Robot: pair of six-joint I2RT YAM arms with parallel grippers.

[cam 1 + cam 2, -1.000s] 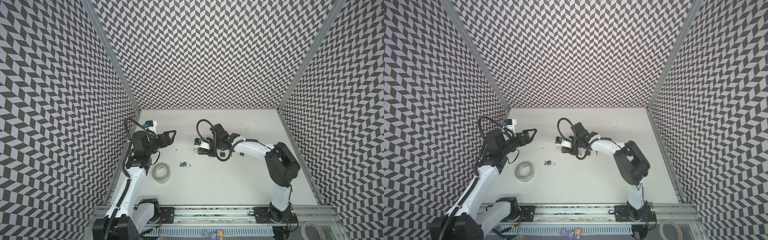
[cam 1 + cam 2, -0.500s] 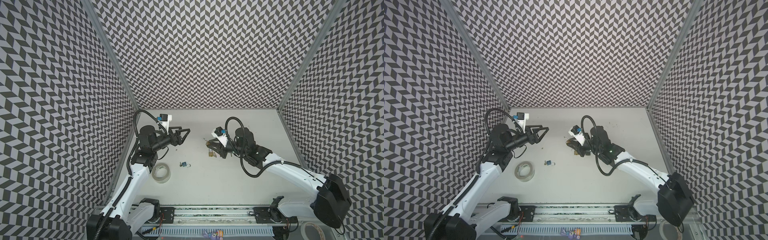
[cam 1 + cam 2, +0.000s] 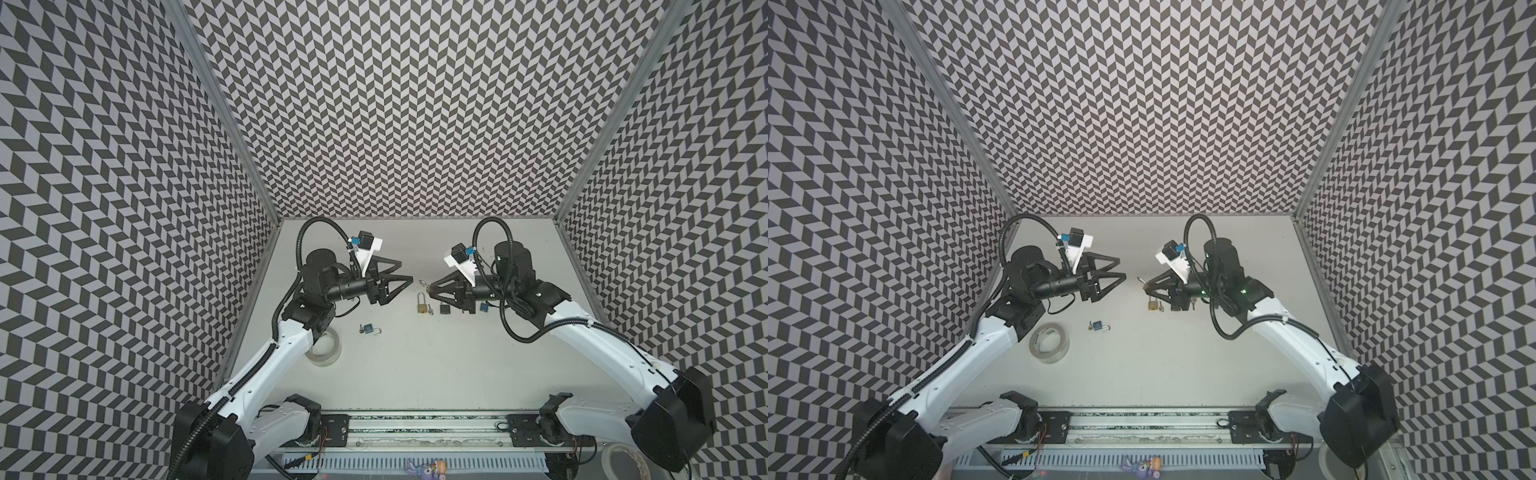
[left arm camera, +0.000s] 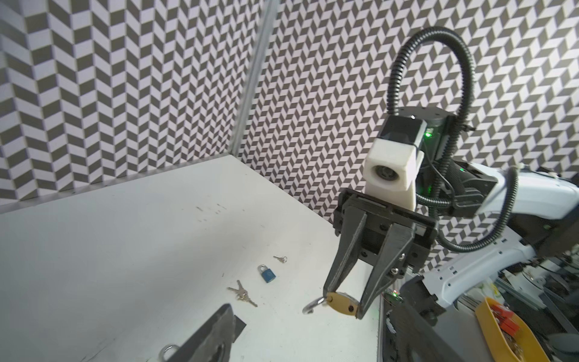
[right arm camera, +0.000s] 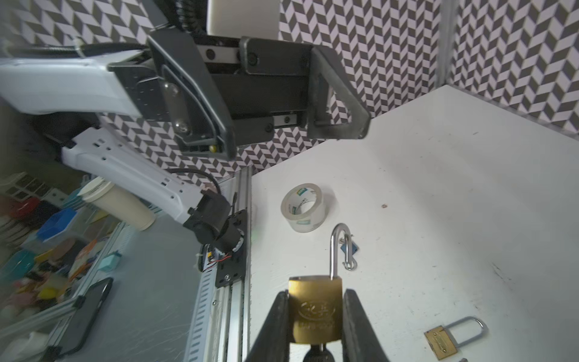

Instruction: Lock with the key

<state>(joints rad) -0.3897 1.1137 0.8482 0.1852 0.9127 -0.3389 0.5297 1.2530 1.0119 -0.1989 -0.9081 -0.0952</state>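
Padlock (image 5: 315,308) of brass hangs above the table (image 3: 415,374), pinched by our right gripper (image 3: 431,289); its shackle (image 5: 336,247) stands open, so we judge locking not yet done. Our left gripper (image 3: 406,271) faces it, spread wide, empty

A roll of clear packing tape (image 3: 325,351) lies on the white tabletop (image 3: 415,374), at about 8 o'clock from its middle. Near it, at its 2 o'clock, sits a small blue padlock (image 3: 368,329). A long-shackled brass padlock (image 3: 421,303) lies flat at the blue one's 2 o'clock.
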